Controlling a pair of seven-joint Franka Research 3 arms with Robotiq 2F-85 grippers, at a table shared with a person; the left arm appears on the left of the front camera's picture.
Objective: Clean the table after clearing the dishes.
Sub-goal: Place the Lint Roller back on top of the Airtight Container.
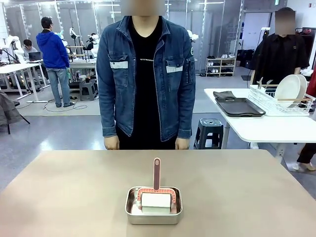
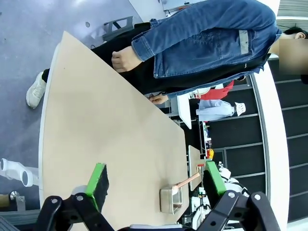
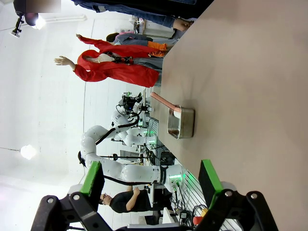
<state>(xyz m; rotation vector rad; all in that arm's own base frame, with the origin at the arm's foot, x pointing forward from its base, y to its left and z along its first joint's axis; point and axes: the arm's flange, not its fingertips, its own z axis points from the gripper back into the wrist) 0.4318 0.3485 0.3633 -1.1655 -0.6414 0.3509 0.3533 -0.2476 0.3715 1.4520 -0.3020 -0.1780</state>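
1. The table [image 1: 74, 192] spreads wide and tan in the front view, its far edge running across at about the middle of the picture and its near part reaching the bottom edge.
2. A small steel pan [image 1: 153, 206] sits on the table at 6 o'clock in the front view, close to my side and near the centre line.
3. Inside the pan lies a white block [image 1: 156, 200], with a reddish-brown brush [image 1: 157, 178] over it; the brush's handle rises toward 12 o'clock.
4. In my left wrist view the pan [image 2: 170, 199] lies at about 6 o'clock, near the table's edge, with the handle slanting up toward 2 o'clock.
5. My left gripper [image 2: 155, 185] hangs above the table with its green-padded fingers spread wide, released, nothing between them.
6. My right gripper [image 3: 151, 180] is likewise released, its fingers wide apart and clasping nothing; the pan [image 3: 181, 122] shows ahead of it, near the picture's centre.
7. A person in a denim jacket [image 1: 146, 74] stands at 12 o'clock behind the far edge, arms hanging down, a hand [image 1: 111, 142] just above the tabletop line.
8. At 3 o'clock stands a white side table [image 1: 261, 126] bearing a dark tray [image 1: 239, 106] and a wire rack [image 1: 276, 103] with a white plate [image 1: 287, 90] standing in it.
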